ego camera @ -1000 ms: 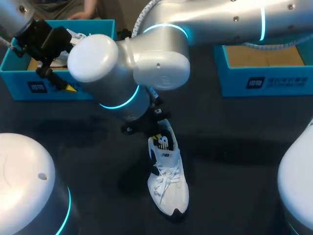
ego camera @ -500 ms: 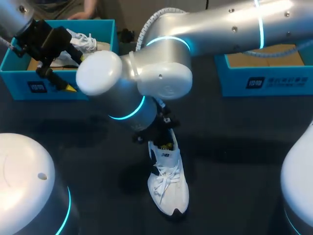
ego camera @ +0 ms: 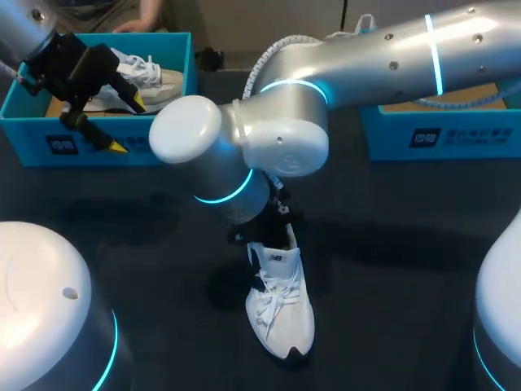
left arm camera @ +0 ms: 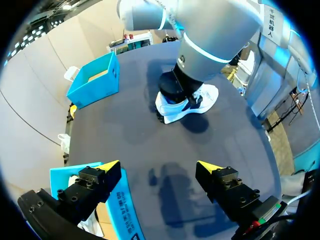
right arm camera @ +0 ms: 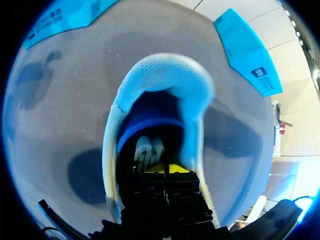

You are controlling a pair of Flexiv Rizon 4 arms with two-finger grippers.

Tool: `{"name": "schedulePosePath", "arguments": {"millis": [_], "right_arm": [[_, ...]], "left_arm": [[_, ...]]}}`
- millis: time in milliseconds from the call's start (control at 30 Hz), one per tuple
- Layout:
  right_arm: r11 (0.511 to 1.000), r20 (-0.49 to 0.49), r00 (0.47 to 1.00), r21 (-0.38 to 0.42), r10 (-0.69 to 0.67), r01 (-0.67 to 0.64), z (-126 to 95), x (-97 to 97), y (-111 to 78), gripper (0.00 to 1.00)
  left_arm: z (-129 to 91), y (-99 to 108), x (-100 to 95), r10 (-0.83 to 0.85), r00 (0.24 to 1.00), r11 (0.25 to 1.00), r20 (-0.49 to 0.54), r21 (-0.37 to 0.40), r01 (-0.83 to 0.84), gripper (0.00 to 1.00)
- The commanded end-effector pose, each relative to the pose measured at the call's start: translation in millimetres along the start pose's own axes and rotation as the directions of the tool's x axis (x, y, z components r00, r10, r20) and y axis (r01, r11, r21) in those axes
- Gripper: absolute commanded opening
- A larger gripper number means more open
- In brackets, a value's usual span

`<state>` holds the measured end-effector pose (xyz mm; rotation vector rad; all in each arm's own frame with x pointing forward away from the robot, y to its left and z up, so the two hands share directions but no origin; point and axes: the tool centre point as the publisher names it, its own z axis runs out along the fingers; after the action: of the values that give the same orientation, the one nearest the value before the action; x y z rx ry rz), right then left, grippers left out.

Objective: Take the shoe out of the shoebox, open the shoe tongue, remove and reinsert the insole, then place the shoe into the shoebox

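Currently my right gripper (right arm camera: 167,169) is down in the white sneaker's (ego camera: 281,314) heel opening, presumably for the insole; can't tell if it's gripping. Sneaker lies on the table (ego camera: 391,309), between left shoebox (ego camera: 98,151) and right shoebox (ego camera: 440,138). Left gripper (left arm camera: 159,166) is wide open, empty, parked clear.

The white lace-up sneaker (ego camera: 281,314) looks like soft woven cloth, matt; the dark bench (ego camera: 407,309) is matt, faintly rough; the silvery right arm (ego camera: 383,61) is smooth, satin-sheened metal.
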<state>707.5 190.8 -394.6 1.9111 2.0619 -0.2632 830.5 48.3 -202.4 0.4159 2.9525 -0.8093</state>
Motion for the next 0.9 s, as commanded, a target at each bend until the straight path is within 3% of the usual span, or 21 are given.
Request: {"name": "schedulePosePath", "arguments": {"millis": [33, 333, 633, 900], "right_arm": [[0.985, -0.001, 0.985, -0.005, 0.175, -0.175, 5.4, 6.4, -2.3, 0.0], [0.981, 0.043, 0.982, -0.063, 0.186, -0.183, -23.1, -6.5, -6.9, 0.0], [0.987, -0.241, 0.958, -0.003, 0.156, -0.161, -8.1, -2.9, 1.6, 0.0], [0.995, -0.339, 0.935, 0.038, 0.103, -0.096, 9.0, 18.8, 13.4, 0.0]], "left_arm": [[0.1, 0.0, 0.5, 0.0, 1.0, 1.0, 0.0, -0.003, 0.0, 1.0], [0.1, 0.0, 0.5, 0.0, 1.0, 1.0, 0.0, -0.003, 0.0, 1.0], [0.1, 0.0, 0.5, 0.0, 1.0, 1.0, 0.0, -0.003, 0.0, 1.0], [0.1, 0.0, 0.5, 0.0, 1.0, 1.0, 0.0, -0.003, 0.0, 1.0]]}}
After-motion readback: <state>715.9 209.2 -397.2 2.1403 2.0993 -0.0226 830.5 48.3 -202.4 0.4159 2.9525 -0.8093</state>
